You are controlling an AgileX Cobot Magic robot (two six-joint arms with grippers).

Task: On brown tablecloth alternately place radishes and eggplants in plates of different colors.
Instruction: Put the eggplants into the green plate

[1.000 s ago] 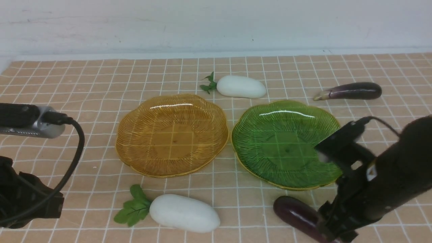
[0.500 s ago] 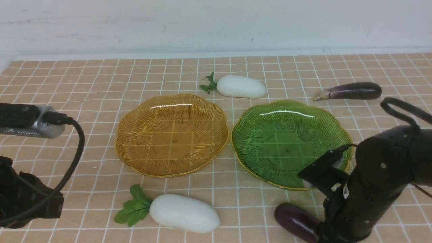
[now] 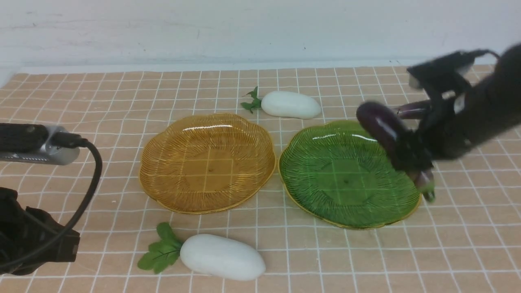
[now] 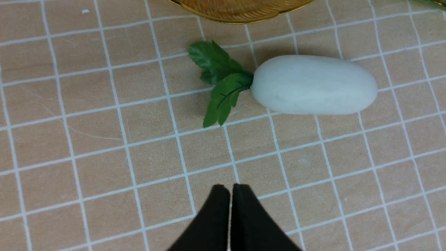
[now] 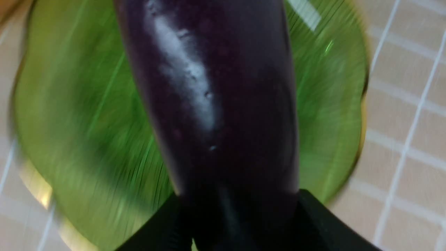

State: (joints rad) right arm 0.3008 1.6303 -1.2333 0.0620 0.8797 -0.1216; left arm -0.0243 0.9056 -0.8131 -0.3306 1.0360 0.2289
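Observation:
My right gripper [image 3: 409, 156] is shut on a dark purple eggplant [image 3: 380, 126] and holds it in the air over the right side of the green plate [image 3: 325, 191]. The right wrist view shows that eggplant [image 5: 216, 97] between the fingers above the green plate [image 5: 69, 115]. The second eggplant [image 3: 413, 109] lies behind the arm, mostly hidden. The amber plate [image 3: 171, 179] is empty. One radish [image 3: 222, 256] lies at the front on the brown tablecloth [image 3: 101, 101], another radish [image 3: 291, 104] at the back. My left gripper [image 4: 230, 190] is shut and empty, a little short of the front radish [image 4: 313, 85].
A white wall borders the cloth at the back. The left arm's body and cable [image 3: 87, 179] fill the front left corner. The amber plate's rim [image 4: 240, 15] shows just beyond the front radish in the left wrist view.
My right gripper has lifted the front eggplant off the cloth and carried it up and back, from the front right corner to above the green plate's right side. The left arm has not moved.

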